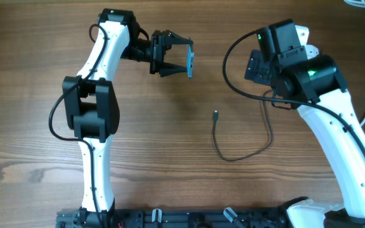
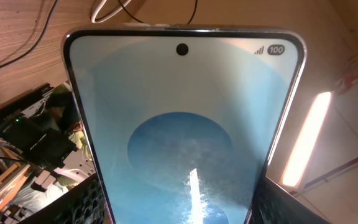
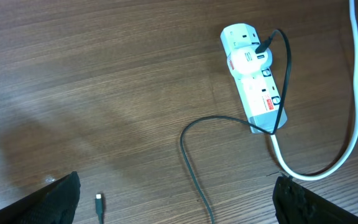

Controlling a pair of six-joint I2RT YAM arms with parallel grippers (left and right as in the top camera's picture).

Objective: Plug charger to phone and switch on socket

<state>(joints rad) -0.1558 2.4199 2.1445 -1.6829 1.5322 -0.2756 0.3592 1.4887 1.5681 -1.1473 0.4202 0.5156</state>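
Lit phone [image 2: 179, 124] is held aloft, apart from the black charger [image 3: 183, 140], whose plug sits in the white socket [image 3: 253, 78], its tip lying loose

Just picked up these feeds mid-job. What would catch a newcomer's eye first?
The phone fills the left wrist view, screen lit, clamped edge-on in the left end effector at the far middle of the overhead view. The charger trails loose, its connector tip unplugged and its other end plugged into the socket. The right end effector hangs open and empty above it.

Flat smartphone [image 2: 182, 124] with teal screen and darker blue circle, white power strip [image 3: 253, 78] with red markings, thin black cable [image 3: 183, 144], brown wood-grain table [image 1: 170, 164]
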